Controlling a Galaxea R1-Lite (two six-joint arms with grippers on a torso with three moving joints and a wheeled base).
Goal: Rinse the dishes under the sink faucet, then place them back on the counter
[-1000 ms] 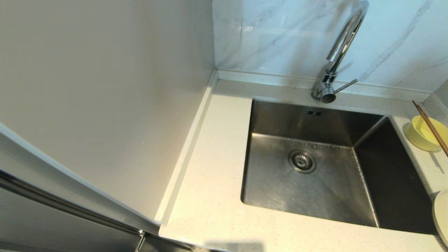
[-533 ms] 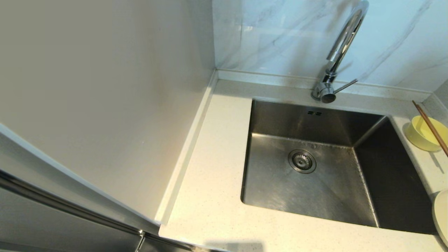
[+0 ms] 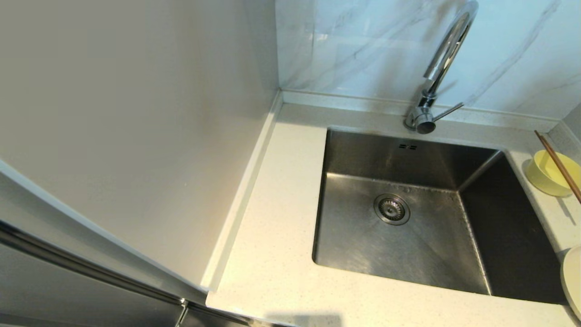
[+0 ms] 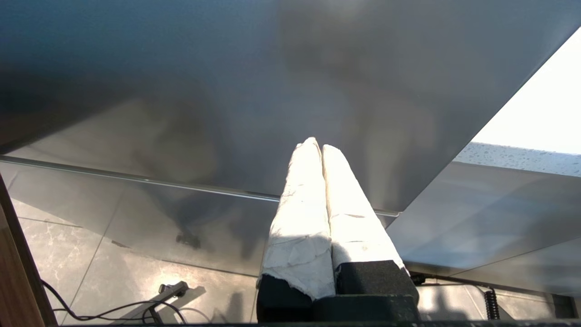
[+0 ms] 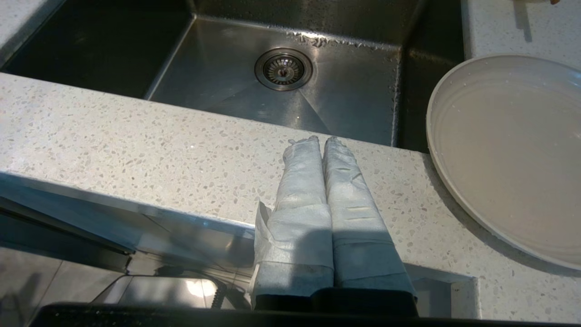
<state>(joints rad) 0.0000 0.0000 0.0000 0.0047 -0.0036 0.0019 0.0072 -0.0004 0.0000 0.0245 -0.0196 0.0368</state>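
Bowl (image 3: pixel 550 173), chopsticks (image 3: pixel 558 165), plate (image 5: pixel 508 154) — on counter (image 3: pixel 272 254).

Counter (image 3: pixel 272 254): sink basin (image 3: pixel 422 181) set into it, drain (image 3: pixel 391 209) in the basin floor. Faucet (image 3: pixel 429 104) on the counter's back strip, behind the basin, spout arching forward. Bowl (image 3: pixel 547 175) on the counter's right strip toward the back corner; chopsticks (image 3: pixel 559 165) laid across its rim. Plate (image 5: pixel 508 154) on the same strip near the front right corner, just right of the basin, before the bowl.
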